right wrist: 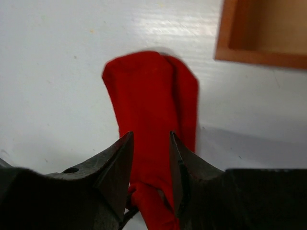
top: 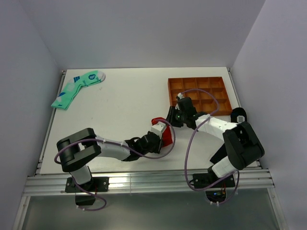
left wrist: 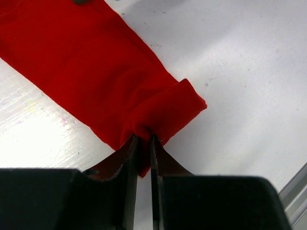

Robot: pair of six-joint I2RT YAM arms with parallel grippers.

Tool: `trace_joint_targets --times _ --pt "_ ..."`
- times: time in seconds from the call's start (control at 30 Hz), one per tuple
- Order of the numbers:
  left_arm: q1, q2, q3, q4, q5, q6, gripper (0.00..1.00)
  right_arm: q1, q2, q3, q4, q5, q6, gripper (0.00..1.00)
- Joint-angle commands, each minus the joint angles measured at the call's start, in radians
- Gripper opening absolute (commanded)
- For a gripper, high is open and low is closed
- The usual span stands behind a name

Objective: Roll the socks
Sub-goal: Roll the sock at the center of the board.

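Socks: bright red socks (top: 166,138), lying flat on the white counter (top: 124,105) near its middle, between the two arms.
Socks, near end: in the left wrist view the red fabric (left wrist: 96,72) is turned over into a short fold at the end facing that camera.
Socks, far end: in the right wrist view the strip (right wrist: 148,96) ends in a rounded tip pointing away from the camera, with a second layer showing along its right edge.
Left pincer: the left pincer (left wrist: 143,139) has its jaws nearly together, pinching the folded end of the red fabric. From above, the left pincer (top: 161,133) sits at the socks' lower left.
Right pincer: the right pincer (right wrist: 150,136) stands over the other end with its jaws a moderate way apart and the red strip running between them. Whether they grip it, I cannot tell. From above, the right pincer (top: 171,120) is just over the socks' upper end.
Tray: a brown tray (top: 196,78) with compartments lies past the right pincer. Its corner (right wrist: 259,53) is near the socks but not touching them.
Other socks: a mint-green sock (top: 76,89) lies at the far left corner, and a black sock (top: 239,116) with a white pattern lies at the right edge.
Writing: the mint-green sock has blue marks that are too small to read.
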Motion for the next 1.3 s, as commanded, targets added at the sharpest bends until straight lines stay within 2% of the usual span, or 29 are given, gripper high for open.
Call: trace_joint_targets --times 0.0,0.07,0.4,0.5,0.57,0.67,0.8,0.97,1.07,1.13,1.27 --pt "-0.002 0.043 -0.024 -0.266 0.078 0.002 0.0 -0.031 -0.076 -0.066 0.044 0.052 0.047 0.43" --pt "-0.002 0.036 -0.019 -0.295 0.089 0.007 0.0 -0.051 -0.077 -0.078 0.052 0.001 0.064 0.43" --pt "0.041 0.023 0.08 -0.521 0.126 0.002 0.0 -0.073 -0.015 -0.097 0.13 -0.046 0.094 0.4" --pt "0.048 0.03 0.11 -0.561 0.126 0.004 0.0 -0.073 0.006 -0.089 0.096 -0.014 0.102 0.3" --pt "0.048 0.034 0.119 -0.569 0.129 0.005 0.0 -0.073 0.012 -0.086 0.084 0.002 0.102 0.27" --pt "0.048 0.037 0.123 -0.575 0.127 0.01 0.0 -0.073 0.031 -0.084 0.073 0.032 0.093 0.28" --pt "0.048 0.033 0.119 -0.569 0.136 0.007 0.0 -0.068 0.074 -0.074 0.104 0.006 0.084 0.37" --pt "0.048 0.03 0.117 -0.561 0.149 0.002 0.0 -0.039 0.152 -0.044 0.121 -0.018 0.081 0.4" --pt "0.048 0.039 0.126 -0.575 0.15 0.004 0.0 -0.022 0.196 -0.009 0.139 -0.041 0.079 0.36" --pt "0.048 0.046 0.137 -0.589 0.146 0.0 0.0 -0.002 0.219 0.015 0.135 -0.043 0.076 0.3" --pt "0.058 0.062 0.162 -0.638 0.149 -0.006 0.0 0.031 0.282 0.078 0.141 -0.076 0.075 0.27"
